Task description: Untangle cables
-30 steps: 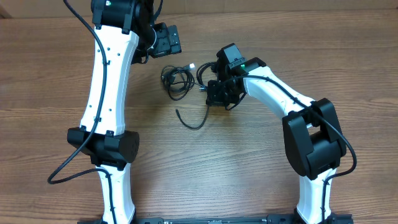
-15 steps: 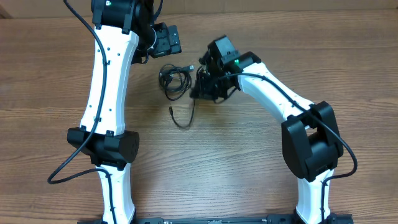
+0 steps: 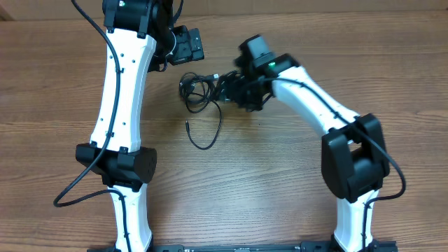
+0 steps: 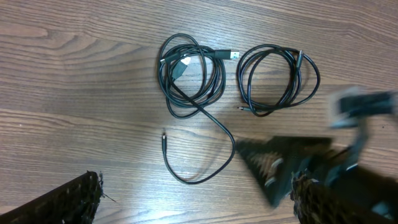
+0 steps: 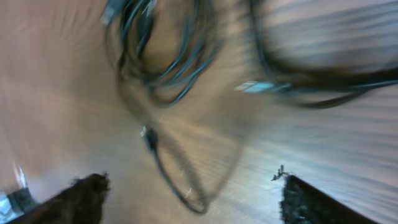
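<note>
Brown wood-grain table beneath my right pincer, spread, empty — thin black cables ahead seem light, limp; I'd pinch the loose plug end.

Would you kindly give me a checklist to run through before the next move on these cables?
1. Left gripper open, nothing held: ok.
2. Right gripper open, nothing held: ok.
3. Tailed thin black cable coil and round thin black cable coil lying apart: ok.
4. Loose tail lying free on the brown wooden table: ok.
5. Right wrist view sharp: not ok, blurred.
6. Tailed coil free of knots: cannot tell.
</note>
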Tool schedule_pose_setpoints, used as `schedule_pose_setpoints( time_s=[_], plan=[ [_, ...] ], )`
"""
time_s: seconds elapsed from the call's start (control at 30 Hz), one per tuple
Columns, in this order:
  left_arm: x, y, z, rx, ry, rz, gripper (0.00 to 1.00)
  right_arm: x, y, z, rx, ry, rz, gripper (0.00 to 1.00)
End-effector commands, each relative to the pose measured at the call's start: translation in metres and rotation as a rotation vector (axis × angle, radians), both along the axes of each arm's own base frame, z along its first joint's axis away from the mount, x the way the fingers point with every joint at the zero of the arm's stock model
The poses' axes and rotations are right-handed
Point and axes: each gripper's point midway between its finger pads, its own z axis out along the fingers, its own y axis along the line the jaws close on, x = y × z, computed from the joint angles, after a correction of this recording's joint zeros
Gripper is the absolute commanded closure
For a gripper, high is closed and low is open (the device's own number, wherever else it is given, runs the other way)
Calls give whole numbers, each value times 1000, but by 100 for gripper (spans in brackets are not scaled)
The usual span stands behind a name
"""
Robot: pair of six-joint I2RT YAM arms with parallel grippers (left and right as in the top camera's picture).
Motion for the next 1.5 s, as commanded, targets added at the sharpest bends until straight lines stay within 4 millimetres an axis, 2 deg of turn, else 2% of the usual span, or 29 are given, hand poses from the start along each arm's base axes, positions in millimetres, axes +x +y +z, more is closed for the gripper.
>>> schedule_pose_setpoints(
  time_s=[0.0,0.23,0.33,0.47,0.63,0.77,0.9,1.0,1.17,1.27,1.37,1.47],
  plan=[
    [0,1,1,10,-3,10,0,33,-42,20,-4,-55,-140,1],
    [0,1,1,10,-3,11,0,61,-105,12,-147,-107,-290,0],
    [0,1,1,10,-3,11,1,67,-114,10,-188,-132,-315,0],
    [0,1,1,10,-3,10,1,77,-110,8,-177,-165,-317,3],
    [0,1,1,10,-3,11,1,83,-115,-1,-209,-178,-355,18],
    [0,1,1,10,-3,10,0,80,-115,-16,-203,-117,-409,18],
    [0,1,1,10,-3,11,0,76,-100,-29,-158,-76,-375,19],
    [0,1,1,10,-3,10,0,73,-91,-37,-151,-59,-354,28],
    [0,1,1,10,-3,10,1,68,-85,-58,-179,-23,-356,36],
    [0,1,1,11,-3,11,0,66,-86,-68,-182,2,-375,46],
    [0,1,1,11,-3,11,0,67,-85,-68,-181,-2,-374,62],
    [0,1,1,10,-3,10,0,68,-85,-68,-178,-7,-375,67]
  ],
)
